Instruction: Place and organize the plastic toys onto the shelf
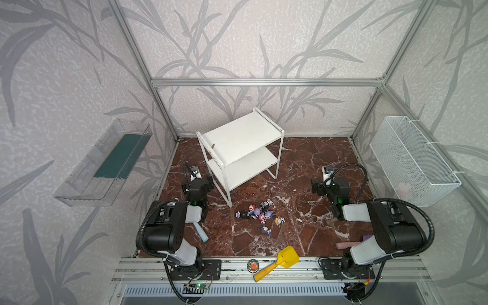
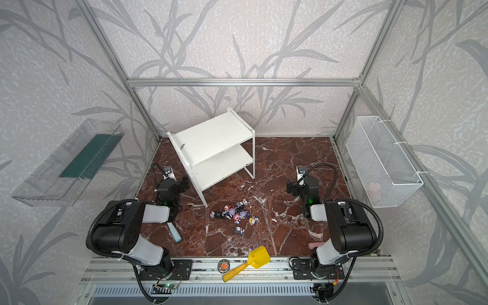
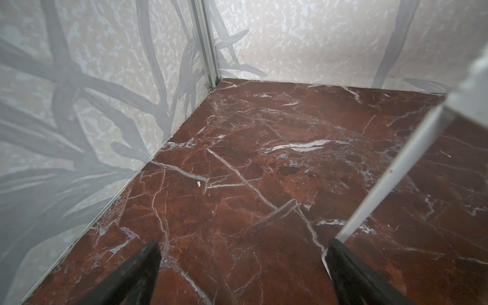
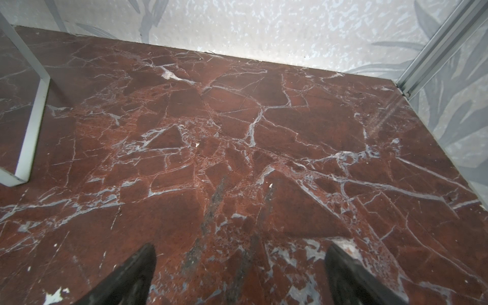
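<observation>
Nothing is on the shelf (image 1: 241, 136) yet. Both boards are bare, and it stands askew near the back of the tabletop (image 1: 303, 171). The toys (image 1: 260, 214) lie in a tight heap in front of it, about midway between the two arms, several touching and most tipped over. Both sets of fingers are spread wide and hold nothing: the left fingers (image 3: 144, 269) hang low over bare marble, and so do the right fingers (image 4: 134, 269).

The left side worries me first. In the left wrist view one finger sits right at the foot of a shelf leg (image 3: 383, 184) (touching or just clear, I cannot tell). A careless swing toward the heap could shove the shelf or twist it further.

Then there is the heap itself. With the figures packed so close, a closing grip may catch two at once. It may also pinch one by an ear or limb, so that it slips out on the way up. Fingers coming down could scatter the neighbours toward the teal cylinder (image 1: 202, 233) or the scoop (image 1: 286, 257).

On the shelf, small top-heavy figures let go at a tilt would likely fall over. Reaching for the lower board risks knocking the upper one.
</observation>
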Robot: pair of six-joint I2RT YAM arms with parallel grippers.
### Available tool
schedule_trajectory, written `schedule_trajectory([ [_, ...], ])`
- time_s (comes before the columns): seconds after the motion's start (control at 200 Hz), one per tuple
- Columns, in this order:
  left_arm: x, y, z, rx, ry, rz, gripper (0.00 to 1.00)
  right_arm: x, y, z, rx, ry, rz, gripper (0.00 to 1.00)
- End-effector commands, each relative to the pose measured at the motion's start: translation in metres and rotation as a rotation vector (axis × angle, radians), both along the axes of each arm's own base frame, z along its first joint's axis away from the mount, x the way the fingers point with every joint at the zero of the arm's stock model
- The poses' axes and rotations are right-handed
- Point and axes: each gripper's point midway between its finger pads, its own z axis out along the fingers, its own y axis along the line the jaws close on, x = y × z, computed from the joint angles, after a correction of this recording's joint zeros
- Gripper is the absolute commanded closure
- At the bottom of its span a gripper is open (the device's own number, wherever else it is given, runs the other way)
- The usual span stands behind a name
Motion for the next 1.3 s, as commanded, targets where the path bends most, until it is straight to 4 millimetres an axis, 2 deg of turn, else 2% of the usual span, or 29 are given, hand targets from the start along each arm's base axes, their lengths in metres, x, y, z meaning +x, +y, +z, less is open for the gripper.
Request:
schedule_trajectory([
  [0.0, 0.000, 0.000, 0.011, 0.005, -0.034, 0.007, 0.01, 0.007, 0.003, 0.015, 0.000, -0.040, 0.010, 0.01],
  [0.19, -0.004, -0.007, 0.016, 0.029, -0.070, -0.024, 0.01, 0.007, 0.003, 0.015, 0.000, -0.041, 0.009, 0.01],
  [0.415, -0.019, 0.002, 0.050, 0.070, -0.099, 0.071, 0.01, 0.007, 0.003, 0.015, -0.001, -0.041, 0.010, 0.01],
  [0.545, -0.034, 0.015, 0.079, 0.121, -0.119, 0.236, 0.01, 0.007, 0.003, 0.015, 0.000, -0.040, 0.011, 0.01],
  [0.69, -0.056, 0.033, 0.120, 0.129, -0.083, 0.458, 0.01, 0.007, 0.003, 0.015, -0.001, -0.041, 0.010, 0.01],
  [0.81, -0.079, 0.036, 0.145, 0.082, -0.054, 0.555, 0.01, 0.007, 0.003, 0.014, 0.000, -0.040, 0.009, 0.01],
  [1.06, -0.117, 0.012, 0.180, -0.029, 0.048, 0.412, 0.01, 0.007, 0.003, 0.015, 0.000, -0.041, 0.010, 0.01],
  [1.24, -0.142, -0.020, 0.194, -0.108, 0.154, 0.091, 0.01, 0.007, 0.004, 0.015, -0.001, -0.039, 0.015, 0.01],
  [1.295, -0.150, -0.033, 0.195, -0.129, 0.189, -0.012, 0.01, 0.005, 0.019, 0.018, -0.011, -0.059, 0.103, 0.01],
])
